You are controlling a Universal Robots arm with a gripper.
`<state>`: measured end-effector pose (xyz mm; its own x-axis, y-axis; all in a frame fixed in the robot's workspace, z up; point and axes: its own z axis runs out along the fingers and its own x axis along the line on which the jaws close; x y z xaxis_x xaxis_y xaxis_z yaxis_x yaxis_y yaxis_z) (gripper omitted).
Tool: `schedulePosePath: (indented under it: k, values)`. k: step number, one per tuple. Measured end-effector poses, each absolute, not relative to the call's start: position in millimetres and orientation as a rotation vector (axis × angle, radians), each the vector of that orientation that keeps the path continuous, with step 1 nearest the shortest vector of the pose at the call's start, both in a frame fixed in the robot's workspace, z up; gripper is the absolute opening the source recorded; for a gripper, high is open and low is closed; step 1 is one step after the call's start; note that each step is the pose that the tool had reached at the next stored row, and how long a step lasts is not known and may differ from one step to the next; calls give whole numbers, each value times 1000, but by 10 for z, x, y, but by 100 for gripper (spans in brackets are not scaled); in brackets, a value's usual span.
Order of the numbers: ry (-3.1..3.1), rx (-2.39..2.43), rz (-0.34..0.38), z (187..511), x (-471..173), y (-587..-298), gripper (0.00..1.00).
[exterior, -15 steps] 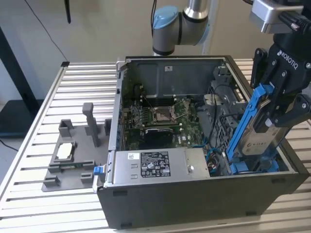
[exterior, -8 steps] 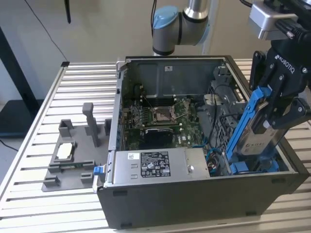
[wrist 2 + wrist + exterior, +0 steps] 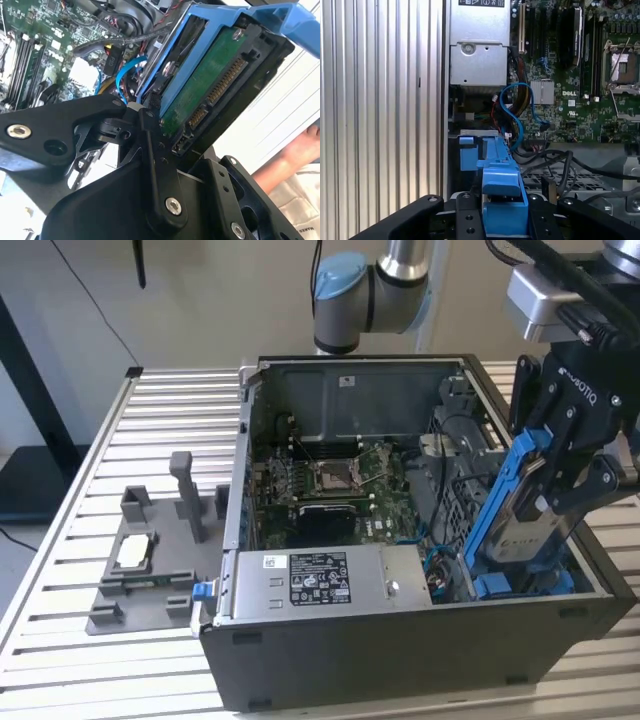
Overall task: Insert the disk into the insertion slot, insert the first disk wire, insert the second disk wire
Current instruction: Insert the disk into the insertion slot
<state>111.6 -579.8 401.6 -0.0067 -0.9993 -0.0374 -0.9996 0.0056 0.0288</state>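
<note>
My gripper [image 3: 548, 495] is shut on the disk [image 3: 522, 515], a hard drive in a blue carrier. I hold it tilted over the end of the open computer case [image 3: 400, 640] on the exterior view's right. In the second wrist view the disk [image 3: 210, 85] shows its green circuit board and connector pins, clamped by my black fingers [image 3: 150, 140]. The insertion slot [image 3: 462, 510], a dark perforated drive cage, lies just below and beside the disk. In the first wrist view the blue carrier [image 3: 502, 185] sits between my fingers [image 3: 465, 215]. Loose blue wires [image 3: 514, 107] curl beside the cage.
A silver power-supply box [image 3: 320, 580] and the green motherboard [image 3: 335, 485] lie inside the case. A grey fixture [image 3: 150, 560] stands on the slatted table [image 3: 110, 440] on the exterior view's left. A person's hand [image 3: 300, 150] is near the case.
</note>
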Motion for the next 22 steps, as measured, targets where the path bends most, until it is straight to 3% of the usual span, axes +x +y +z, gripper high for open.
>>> schedulePosePath:
  k: [22]
  values:
    - [2221,-2211,74,3804,1116,-5796,33]
